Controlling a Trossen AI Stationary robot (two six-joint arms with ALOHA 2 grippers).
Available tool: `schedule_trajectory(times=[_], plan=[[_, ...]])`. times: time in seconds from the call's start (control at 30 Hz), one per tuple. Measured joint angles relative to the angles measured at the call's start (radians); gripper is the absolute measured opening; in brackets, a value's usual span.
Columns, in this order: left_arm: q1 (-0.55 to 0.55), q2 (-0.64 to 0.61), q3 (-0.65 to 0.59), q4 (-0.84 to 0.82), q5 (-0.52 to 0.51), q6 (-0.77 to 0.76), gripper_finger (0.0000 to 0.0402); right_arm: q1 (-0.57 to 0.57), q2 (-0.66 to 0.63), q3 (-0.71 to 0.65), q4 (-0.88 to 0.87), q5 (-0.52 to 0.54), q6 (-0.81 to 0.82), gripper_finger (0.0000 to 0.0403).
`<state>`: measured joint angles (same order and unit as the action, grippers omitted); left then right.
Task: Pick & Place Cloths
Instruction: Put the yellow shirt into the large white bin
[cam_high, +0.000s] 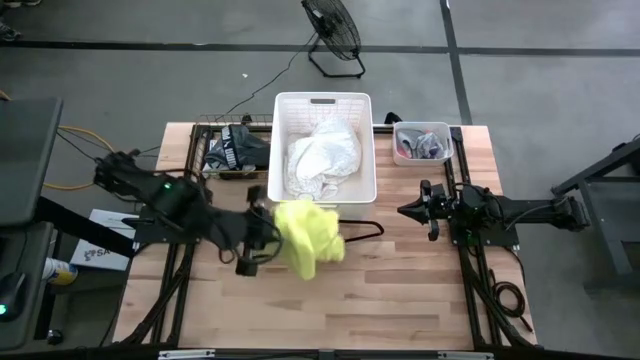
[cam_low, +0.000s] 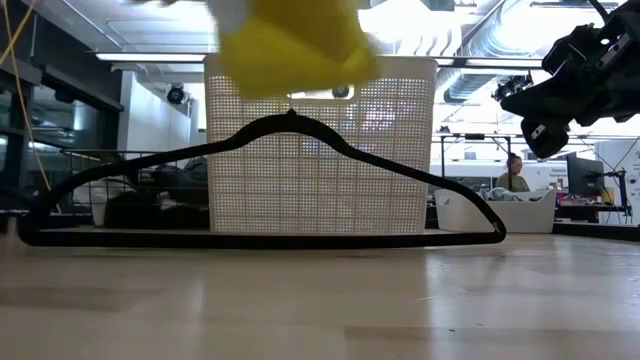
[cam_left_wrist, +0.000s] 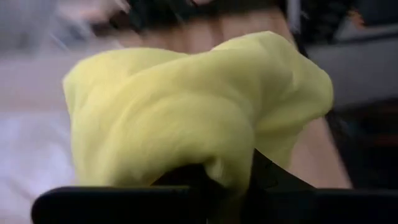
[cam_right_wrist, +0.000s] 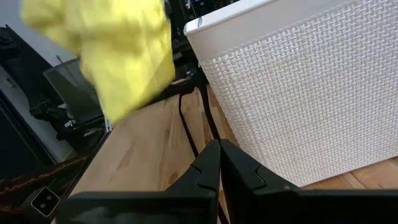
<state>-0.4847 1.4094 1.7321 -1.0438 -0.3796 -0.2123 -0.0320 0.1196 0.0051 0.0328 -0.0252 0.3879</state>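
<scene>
Currently: left end effector (cam_high: 262, 240) clamped on yellow cloth (cam_high: 308, 236), raised above bench (cam_high: 400, 290) beside white basket (cam_high: 368, 160). Right end effector (cam_right_wrist: 219, 163) closed, empty, near basket.

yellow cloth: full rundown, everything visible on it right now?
The bright yellow soft fabric cloth is crumpled into a loose bunch with folds, no print visible. It is held by the left claw, whose fingers are shut on its edge, as the left wrist view shows. The low view shows it lifted off the wooden table, hanging above the thin black clothes hanger. From above, it sits just in front of the white rectangular plastic basket, partly covering the hanger. Nothing else visibly touches it.
</scene>
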Motion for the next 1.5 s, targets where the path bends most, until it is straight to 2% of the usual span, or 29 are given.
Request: schedule_trajectory(times=[0.2,0.5,0.57,0.73,0.87,1.03,1.23,1.33,1.5], plan=[[0.000,0.000,0.089,0.091,-0.251,0.193,0.0035,0.000,0.000,0.000,0.000,0.000,0.000,0.0003],[0.011,0.000,0.103,0.283,-0.666,0.445,0.0035,0.000,0.000,0.000,0.000,0.000,0.000,0.0003],[0.040,0.003,0.104,0.305,-0.700,0.477,0.0035,0.000,0.000,0.000,0.000,0.000,0.000,0.0003],[0.158,0.007,0.104,0.301,-0.700,0.563,0.0035,0.000,0.000,0.000,0.000,0.000,0.000,0.0003],[0.296,0.015,0.104,0.301,-0.606,0.586,0.0035,0.000,0.000,0.000,0.000,0.000,0.000,0.0003],[0.487,0.026,0.100,0.292,-0.326,0.583,0.0035,0.000,0.000,0.000,0.000,0.000,0.000,0.0003],[0.686,0.069,0.097,0.271,-0.071,0.566,0.0035,0.000,0.000,0.000,0.000,0.000,0.000,0.0003],[0.757,0.107,0.097,0.279,0.019,0.545,0.0035,0.000,0.000,0.000,0.000,0.000,0.000,0.0003],[0.848,0.188,0.097,0.282,0.108,0.539,0.0035,0.000,0.000,0.000,0.000,0.000,0.000,0.0003]])
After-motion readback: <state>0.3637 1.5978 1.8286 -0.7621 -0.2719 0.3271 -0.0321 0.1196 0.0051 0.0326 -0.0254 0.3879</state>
